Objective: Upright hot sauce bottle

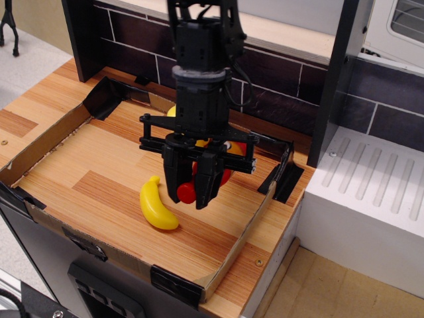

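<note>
My black gripper point(191, 192) hangs over the right middle of the wooden tray and is shut on the red hot sauce bottle point(222, 177). Its red cap end shows between my fingertips. The bottle's body runs up and to the right behind the fingers, with a bit of its orange-yellow label visible. The bottle is lifted off the tray floor and tilted. Most of it is hidden by the gripper.
A yellow banana point(158, 206) lies on the tray floor just left of the gripper. A yellow bell pepper point(173, 112) is mostly hidden behind the arm. Low cardboard walls point(240, 240) ring the tray. A dark tiled wall stands behind, a white ribbed surface point(377, 182) to the right.
</note>
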Robot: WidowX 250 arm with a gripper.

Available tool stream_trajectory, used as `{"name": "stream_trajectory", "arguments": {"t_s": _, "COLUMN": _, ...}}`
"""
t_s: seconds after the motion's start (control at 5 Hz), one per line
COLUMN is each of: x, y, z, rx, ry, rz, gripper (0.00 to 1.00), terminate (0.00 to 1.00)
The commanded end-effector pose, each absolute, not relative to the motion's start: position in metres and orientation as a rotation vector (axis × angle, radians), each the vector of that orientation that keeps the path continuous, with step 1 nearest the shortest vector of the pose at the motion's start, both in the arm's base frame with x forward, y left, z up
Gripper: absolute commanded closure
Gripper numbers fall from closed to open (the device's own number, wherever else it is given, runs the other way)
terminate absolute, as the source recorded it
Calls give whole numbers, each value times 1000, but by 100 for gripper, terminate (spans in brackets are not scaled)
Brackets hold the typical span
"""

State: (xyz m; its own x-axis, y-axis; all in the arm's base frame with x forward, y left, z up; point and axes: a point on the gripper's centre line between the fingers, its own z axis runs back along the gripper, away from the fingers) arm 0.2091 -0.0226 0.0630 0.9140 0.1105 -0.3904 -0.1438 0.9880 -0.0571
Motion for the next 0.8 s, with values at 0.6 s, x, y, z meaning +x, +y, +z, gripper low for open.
{"name": "stream_trajectory", "arguments": {"t_s": 0.6, "x": 189, "y": -19, "z": 86, "rx": -87, "ry": 914, "rz": 170, "gripper": 100, "terminate": 0}}
